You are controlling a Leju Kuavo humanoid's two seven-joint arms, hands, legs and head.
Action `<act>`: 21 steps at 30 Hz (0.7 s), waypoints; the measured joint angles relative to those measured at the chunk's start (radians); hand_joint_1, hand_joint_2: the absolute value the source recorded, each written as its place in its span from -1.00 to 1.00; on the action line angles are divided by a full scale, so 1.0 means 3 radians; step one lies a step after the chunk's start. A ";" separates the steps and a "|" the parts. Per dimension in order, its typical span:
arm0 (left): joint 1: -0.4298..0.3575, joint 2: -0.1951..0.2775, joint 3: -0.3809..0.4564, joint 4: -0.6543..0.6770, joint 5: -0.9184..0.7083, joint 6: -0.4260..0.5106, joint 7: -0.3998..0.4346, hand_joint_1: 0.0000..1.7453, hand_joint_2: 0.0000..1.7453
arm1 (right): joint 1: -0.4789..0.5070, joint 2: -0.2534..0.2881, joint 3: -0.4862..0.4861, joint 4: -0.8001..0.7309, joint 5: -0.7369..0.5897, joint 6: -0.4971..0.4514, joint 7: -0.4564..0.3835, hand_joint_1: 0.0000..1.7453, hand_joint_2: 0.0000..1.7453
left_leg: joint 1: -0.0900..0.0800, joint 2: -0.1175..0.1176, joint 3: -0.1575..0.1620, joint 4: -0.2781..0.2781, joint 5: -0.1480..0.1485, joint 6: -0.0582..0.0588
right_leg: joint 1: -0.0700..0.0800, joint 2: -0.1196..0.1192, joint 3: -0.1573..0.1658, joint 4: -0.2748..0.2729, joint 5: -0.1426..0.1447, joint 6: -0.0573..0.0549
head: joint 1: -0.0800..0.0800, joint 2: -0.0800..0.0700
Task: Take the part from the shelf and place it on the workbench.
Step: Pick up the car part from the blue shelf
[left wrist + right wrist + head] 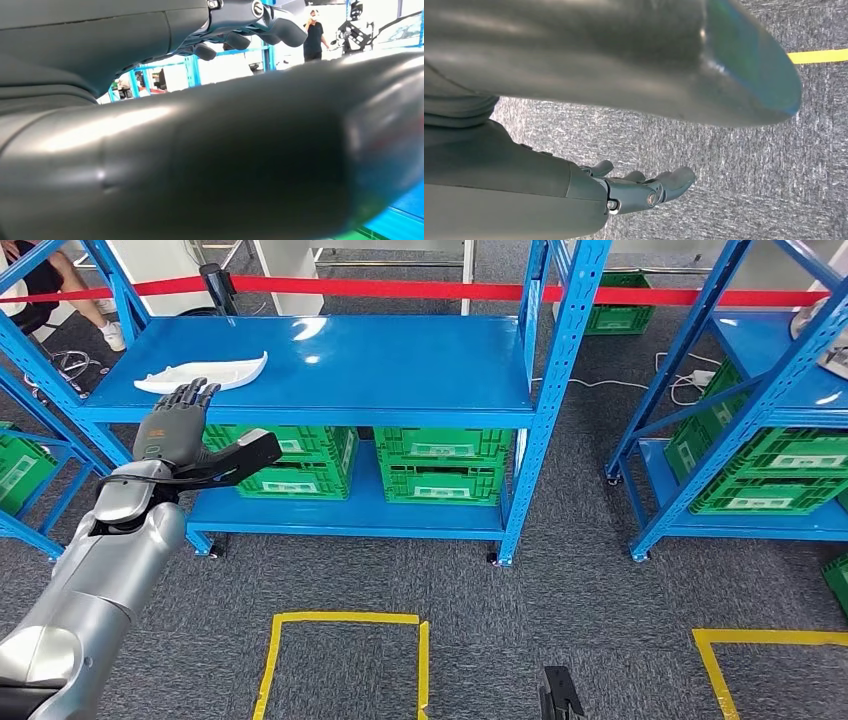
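A white, thin curved part point(205, 373) lies on the top board of the blue shelf point(400, 370), near its left end. My left hand point(185, 430) is raised in front of the shelf's edge, just short of the part, fingers spread and thumb out to the side, holding nothing. In the left wrist view its thumb point(225, 160) looms large and its fingers point(250, 25) stretch out above. My right hand point(624, 192) hangs down over the grey carpet, fingers apart and empty.
Green crates point(440, 465) stand on the shelf's lower board. A second blue shelf point(760, 390) with green crates is at the right. A red barrier tape point(400, 288) runs behind. Yellow tape squares point(345, 660) mark the carpet. A person point(314, 35) stands far off.
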 joint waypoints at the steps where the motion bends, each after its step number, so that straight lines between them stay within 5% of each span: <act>1: 0.0002 0.0000 0.0002 0.0000 0.0000 0.0000 0.0001 -1.00 -1.00 | 0.0003 0.0002 -0.0002 0.0000 0.0000 0.0000 0.0000 -1.00 -1.00 | -0.0001 0.0002 0.0057 -0.0168 0.0137 0.0010 | 0.0000 0.0002 0.0029 0.0001 -0.0022 0.0004 | 0.0000 0.0000; 3: -0.0004 -0.0001 0.0010 -0.0001 0.0000 0.0001 -0.0001 -1.00 -1.00 | 0.0004 0.0004 -0.0005 0.0000 -0.0001 0.0002 0.0000 -1.00 -1.00 | -0.0012 0.0014 0.0258 -0.0639 0.0389 0.0042 | 0.0006 0.0004 0.0081 0.0005 -0.0071 0.0026 | -0.0002 0.0000; 4: -0.0009 -0.0003 0.0013 -0.0002 0.0000 0.0001 -0.0005 -1.00 -1.00 | 0.0001 0.0005 -0.0008 0.0000 -0.0003 0.0003 0.0000 -1.00 -1.00 | -0.0019 0.0020 0.0339 -0.0808 0.0439 0.0061 | 0.0011 0.0004 0.0093 0.0008 -0.0091 0.0042 | -0.0002 0.0000; 9: -0.0027 -0.0016 0.0017 -0.0008 -0.0002 0.0001 -0.0008 -1.00 -1.00 | -0.0005 0.0008 -0.0024 -0.0001 -0.0017 0.0010 -0.0008 -1.00 -1.00 | -0.0019 0.0009 0.0442 -0.0961 0.0386 0.0151 | 0.0016 -0.0005 0.0098 0.0040 -0.0157 0.0135 | 0.0004 0.0000; 11: -0.0035 -0.0029 0.0018 -0.0011 -0.0005 0.0001 -0.0009 -1.00 -1.00 | -0.0006 0.0009 -0.0032 -0.0001 -0.0020 0.0014 -0.0017 -1.00 -1.00 | -0.0007 0.0005 0.0481 -0.0984 0.0369 0.0184 | 0.0009 0.0000 -0.0061 0.0337 -0.0278 0.0161 | 0.0012 0.0000; 14: -0.0005 -0.0045 0.0018 -0.0008 -0.0021 0.0006 -0.0014 -1.00 -1.00 | 0.0001 0.0009 -0.0042 -0.0001 -0.0025 0.0016 -0.0021 -1.00 -1.00 | -0.0009 -0.0004 0.0526 -0.0982 0.0320 0.0198 | 0.0006 0.0003 -0.0467 0.0921 -0.0401 0.0180 | 0.0016 0.0000; 16: 0.0017 -0.0052 0.0018 -0.0008 -0.0031 0.0010 -0.0018 -1.00 -1.00 | 0.0013 0.0008 -0.0055 -0.0001 -0.0029 0.0017 -0.0022 -1.00 -1.00 | -0.0006 -0.0011 0.0576 -0.0972 0.0276 0.0187 | 0.0002 0.0003 -0.0509 0.0804 -0.0188 0.0181 | 0.0016 0.0000; 18: 0.0018 -0.0067 0.0018 -0.0010 -0.0035 0.0012 -0.0021 -1.00 -1.00 | 0.0019 0.0008 -0.0069 -0.0001 -0.0029 0.0018 -0.0026 -1.00 -1.00 | -0.0006 -0.0016 0.0625 -0.0958 0.0223 0.0161 | 0.0001 0.0002 -0.0359 0.0357 0.0097 0.0171 | 0.0016 0.0000; 19: 0.0015 -0.0075 0.0018 -0.0010 -0.0036 0.0012 -0.0021 -1.00 -1.00 | 0.0017 0.0008 -0.0074 -0.0001 -0.0029 0.0022 -0.0029 -1.00 -1.00 | -0.0010 -0.0022 0.0638 -0.0951 0.0200 0.0142 | 0.0005 0.0003 -0.0286 0.0179 0.0167 0.0159 | 0.0015 0.0000; 21: 0.0008 -0.0084 0.0018 -0.0011 -0.0037 0.0011 -0.0020 -1.00 -1.00 | 0.0014 0.0009 -0.0081 -0.0001 -0.0028 0.0038 -0.0036 -1.00 -1.00 | -0.0018 -0.0030 0.0648 -0.0953 0.0175 0.0104 | 0.0019 0.0007 -0.0226 0.0052 0.0162 0.0127 | 0.0013 0.0000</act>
